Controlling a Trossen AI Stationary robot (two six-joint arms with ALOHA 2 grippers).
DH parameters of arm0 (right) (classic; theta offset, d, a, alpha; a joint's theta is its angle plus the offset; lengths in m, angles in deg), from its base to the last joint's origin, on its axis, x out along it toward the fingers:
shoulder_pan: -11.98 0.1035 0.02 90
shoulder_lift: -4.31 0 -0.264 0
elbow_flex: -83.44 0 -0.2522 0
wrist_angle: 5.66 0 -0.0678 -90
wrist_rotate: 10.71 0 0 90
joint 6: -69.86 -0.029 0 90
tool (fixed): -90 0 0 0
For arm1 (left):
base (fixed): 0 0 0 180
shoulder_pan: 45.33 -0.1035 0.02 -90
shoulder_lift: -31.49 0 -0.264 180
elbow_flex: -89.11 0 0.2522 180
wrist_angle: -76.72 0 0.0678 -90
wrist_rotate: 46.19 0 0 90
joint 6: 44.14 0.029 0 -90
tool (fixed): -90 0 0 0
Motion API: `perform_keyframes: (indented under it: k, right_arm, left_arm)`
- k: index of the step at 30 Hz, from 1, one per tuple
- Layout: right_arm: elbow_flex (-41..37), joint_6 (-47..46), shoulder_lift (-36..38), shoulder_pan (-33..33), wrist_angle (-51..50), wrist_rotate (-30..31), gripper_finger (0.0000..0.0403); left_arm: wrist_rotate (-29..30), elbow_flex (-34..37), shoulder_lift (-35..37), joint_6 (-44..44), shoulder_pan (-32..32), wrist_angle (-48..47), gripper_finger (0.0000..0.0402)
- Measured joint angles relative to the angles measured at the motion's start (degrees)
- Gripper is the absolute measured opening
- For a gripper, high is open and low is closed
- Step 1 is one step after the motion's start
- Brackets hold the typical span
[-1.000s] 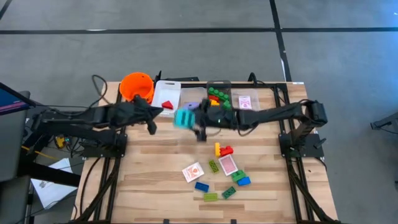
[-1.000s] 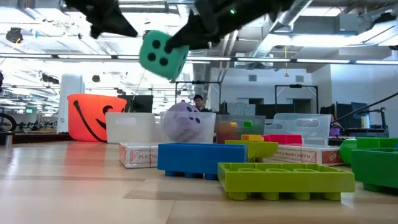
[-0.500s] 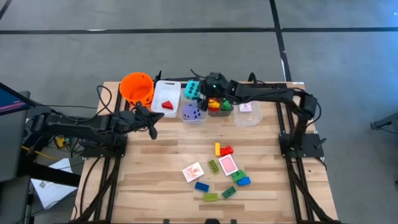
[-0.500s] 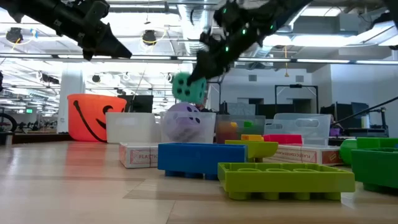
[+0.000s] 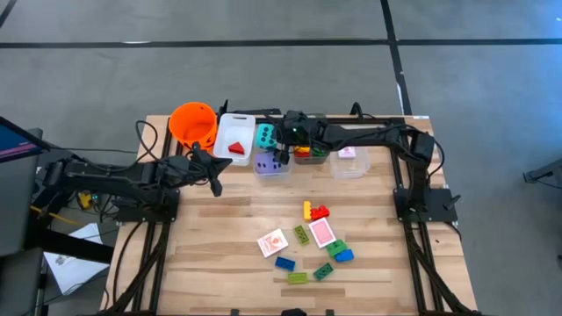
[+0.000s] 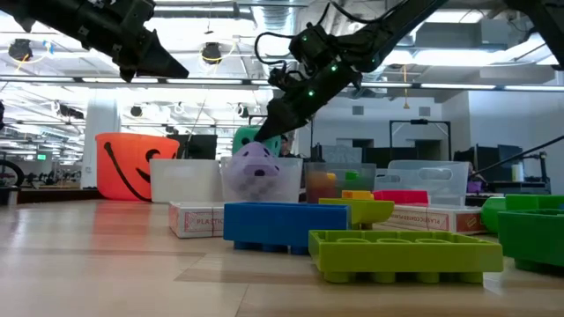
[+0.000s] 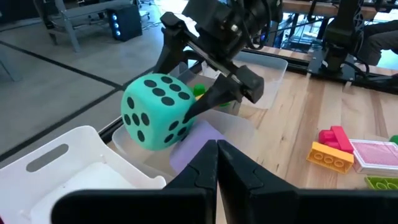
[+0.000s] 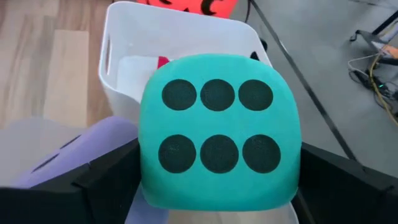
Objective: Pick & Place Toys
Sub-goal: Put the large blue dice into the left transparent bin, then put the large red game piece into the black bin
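Two dice sit at the back row of clear bins: the teal die (image 5: pixel 265 136) lies between the spread fingers of the right gripper (image 5: pixel 277 139), just above the purple die (image 5: pixel 269 159) that rests in a clear bin (image 5: pixel 272 169). Whether the fingers press the teal die cannot be told. Off to the side, the left gripper (image 5: pixel 213 182) hangs over the bare wooden table (image 5: pixel 219 246), fingers shut and empty. Loose bricks (image 5: pixel 316 211) and playing cards (image 5: pixel 273 242) lie nearer the front edge.
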Motion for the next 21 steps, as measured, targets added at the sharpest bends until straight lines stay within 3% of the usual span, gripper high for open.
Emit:
perform_keyframes:
  k: [21]
  right_arm:
    - [0.04, -4.55, -0.05, 0.56, -5.68, -0.07, 0.0397]
  left_arm:
    - [0.00, 0.00, 0.00, -0.39, 0.00, 0.01, 0.0000]
